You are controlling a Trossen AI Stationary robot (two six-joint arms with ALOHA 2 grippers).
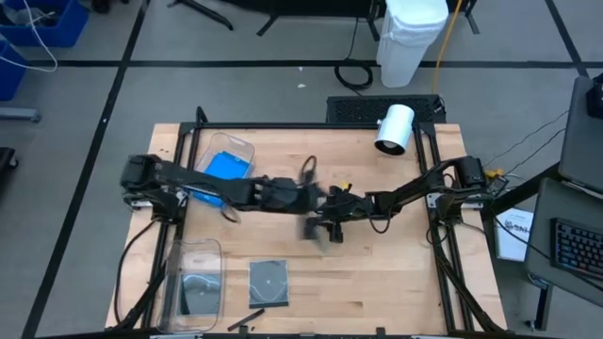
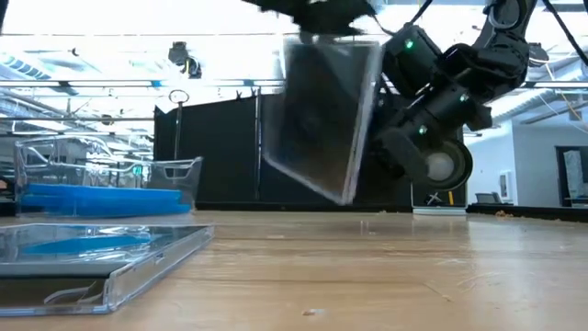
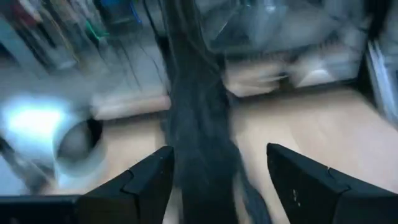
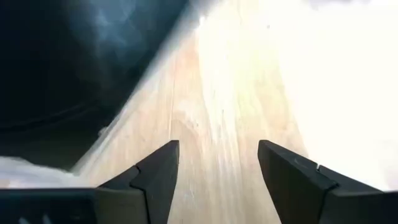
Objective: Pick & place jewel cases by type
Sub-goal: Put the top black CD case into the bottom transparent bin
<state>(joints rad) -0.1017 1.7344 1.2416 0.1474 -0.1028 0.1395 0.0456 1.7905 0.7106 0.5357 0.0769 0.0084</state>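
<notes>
- High view: both arms meet at mid-table. The left gripper [image 1: 303, 196] reaches in from the left and the right gripper [image 1: 341, 209] from the right, with a grey case [image 1: 317, 229] blurred between and just below them. Looks like a hand-over or a mid-air carry. Far left, the blue cases [image 1: 226, 168] sit in one bin [image 1: 247, 146]. A near-left bin [image 1: 175, 252] holds a grey one, and a disc case [image 1: 269, 281] lies on the table [image 1: 396, 282] beside it. Sorting by colour, I'd judge.
- Low view: the grey case hangs tilted, clear of the wood, top edge up by a gripper. Smoky, see-through, thin.
- Left wrist view: left fingers [image 3: 146, 183] stand apart, the dark, blurred right arm running between them. Whether they pinch the grey case, I cannot tell.
- Right wrist view: right fingers [image 4: 155, 171] spread wide, only bare wood between. Empty.
</notes>
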